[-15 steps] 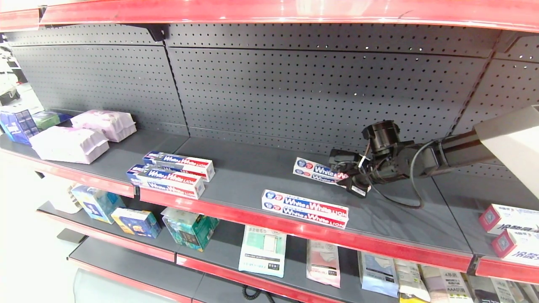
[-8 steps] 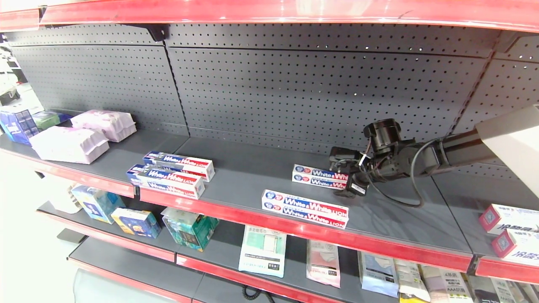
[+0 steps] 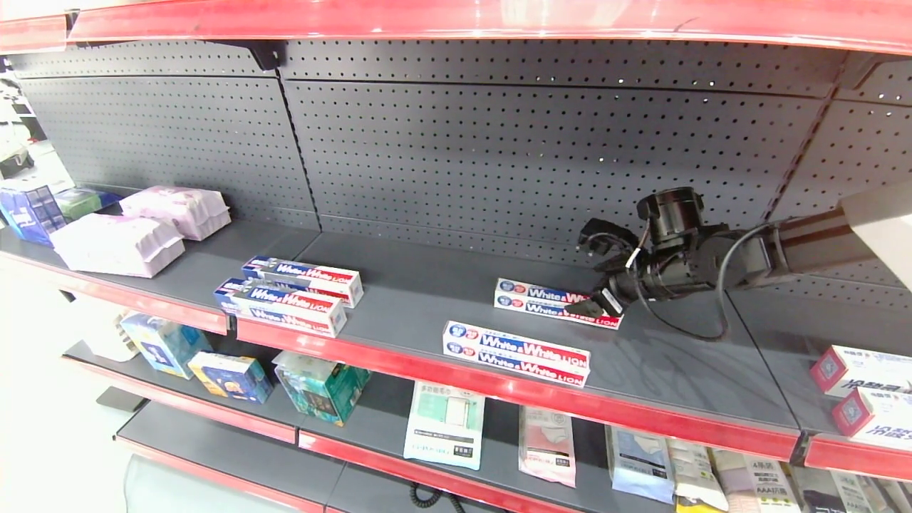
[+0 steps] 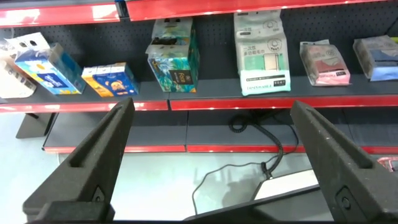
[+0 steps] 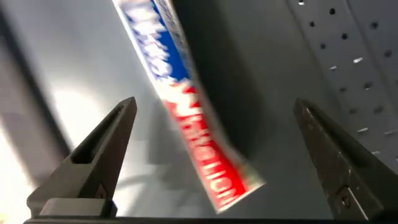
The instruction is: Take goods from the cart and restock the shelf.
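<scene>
Since the toothpaste box (image 3: 548, 302) lies flat on the shelf (image 3: 427, 278), free of both fingers, the placing step looks done. The right pincer (image 3: 597, 274) stands released around its end. The next move calls for backing off without nudging the box.

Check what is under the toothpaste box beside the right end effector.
The dark shelf board: the toothpaste box lies flat on it, not stacked. The open right end effector covers part of the box's right end, so what is under that end is hidden.
</scene>
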